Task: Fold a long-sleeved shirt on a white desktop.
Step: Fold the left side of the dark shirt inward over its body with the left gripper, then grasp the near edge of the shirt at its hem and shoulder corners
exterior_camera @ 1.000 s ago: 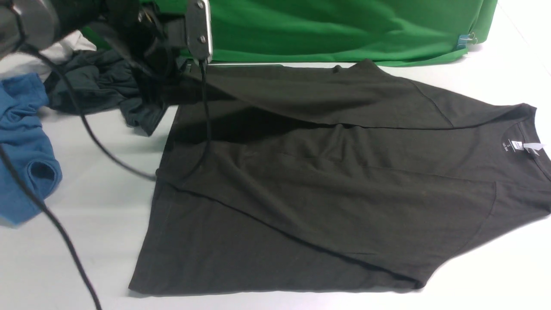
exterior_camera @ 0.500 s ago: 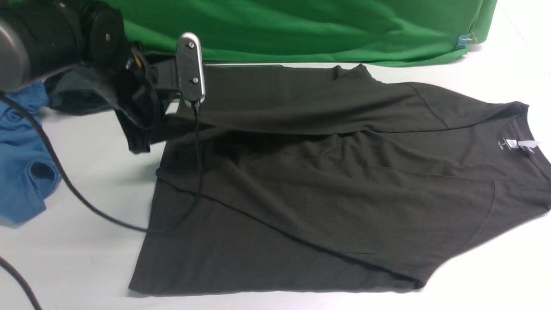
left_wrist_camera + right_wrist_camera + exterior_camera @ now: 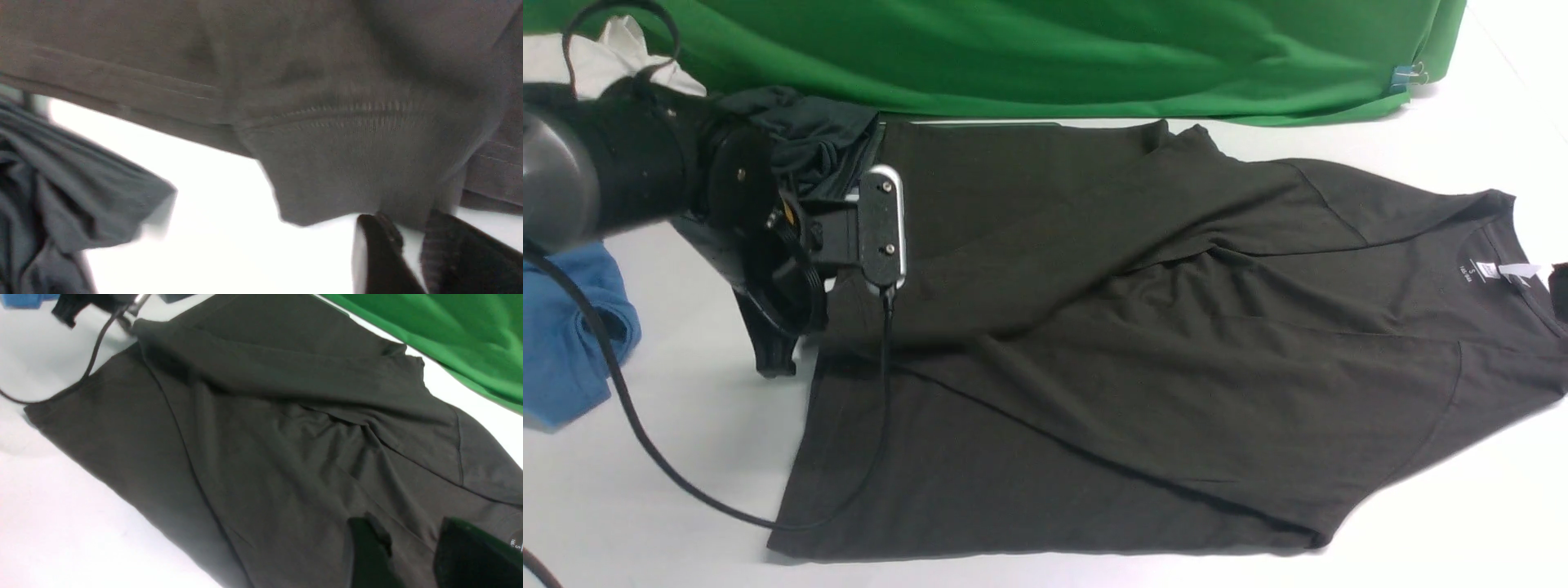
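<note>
long-sleeved shirt [image 3: 1176, 367] lies flat mid white desktop [image 3: 686, 425], collar at 3 o'clock, hem at 9. Left gripper [image 3: 402, 223] at 10 o'clock: jaws parted, cuff [image 3: 347, 171] at the tips, probably loose. Right gripper [image 3: 406, 526] spread, empty, over the collar end. Knit is soft, limp, light: pinch the hem corners.

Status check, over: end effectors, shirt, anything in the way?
Left end effector open at sleeve cuff. Right end effector open above long-sleeved shirt, spread on white desktop. Cable hanging in front of shirt.

neck print [image 3: 1468, 273] inside the long-sleeved shirt [image 3: 1143, 367] shows 's', rest unreadable.
</note>
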Action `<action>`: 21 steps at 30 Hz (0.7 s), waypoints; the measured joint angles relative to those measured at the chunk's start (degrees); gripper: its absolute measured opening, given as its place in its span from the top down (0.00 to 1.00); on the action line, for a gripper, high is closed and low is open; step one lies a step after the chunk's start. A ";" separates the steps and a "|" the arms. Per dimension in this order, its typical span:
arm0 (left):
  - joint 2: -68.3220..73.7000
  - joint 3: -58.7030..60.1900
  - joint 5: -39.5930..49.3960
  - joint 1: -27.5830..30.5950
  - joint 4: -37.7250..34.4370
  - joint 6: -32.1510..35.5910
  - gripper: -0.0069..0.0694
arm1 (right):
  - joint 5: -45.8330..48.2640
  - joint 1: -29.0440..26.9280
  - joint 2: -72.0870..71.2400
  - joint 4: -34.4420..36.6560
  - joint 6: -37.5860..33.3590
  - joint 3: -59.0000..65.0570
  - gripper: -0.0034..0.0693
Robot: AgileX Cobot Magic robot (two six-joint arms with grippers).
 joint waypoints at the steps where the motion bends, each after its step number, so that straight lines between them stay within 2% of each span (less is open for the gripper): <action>1: 0.00 -0.01 0.28 0.00 -0.07 -0.20 0.54 | 0.00 0.00 0.22 0.00 0.22 0.00 0.62; 5: -1.14 -0.01 1.29 0.00 -1.03 -5.42 0.32 | -0.20 0.00 3.26 -0.11 0.50 0.00 0.62; 8: -4.70 -0.39 1.22 -0.64 -3.43 -15.78 0.27 | -1.36 0.00 10.11 -0.17 0.49 -0.60 0.62; 10: -7.53 -0.64 0.11 -1.65 -3.90 -21.43 0.31 | -1.83 -0.40 14.66 -0.17 -0.20 -1.74 0.62; 11: -7.95 -0.70 -0.03 -1.95 -3.99 -22.16 0.35 | -1.83 -0.40 15.28 -0.17 -0.31 -1.91 0.62; 13: -13.78 -0.71 0.32 -4.40 -4.57 -31.32 0.55 | -2.27 -2.83 22.97 -0.10 -2.56 -4.53 0.62; 15: -17.96 -0.76 3.24 -6.68 -5.09 -36.01 0.73 | -2.76 -6.34 28.61 0.35 -5.56 -6.94 0.62; 16: -21.22 -0.64 6.58 -8.54 -5.85 -38.22 0.82 | -3.84 -9.04 32.68 1.79 -9.64 -9.05 0.62; 18: -25.23 0.27 9.56 -10.82 -7.49 -41.36 0.87 | -6.10 -12.26 38.24 5.69 -18.62 -11.22 0.62; 19: -25.69 0.69 9.80 -11.05 -7.74 -42.11 0.87 | -6.31 -12.88 38.80 6.78 -19.67 -11.47 0.62; 21: -31.06 4.55 11.18 -13.64 -10.30 -44.76 0.89 | -7.97 -15.76 45.45 13.75 -30.41 -14.37 0.60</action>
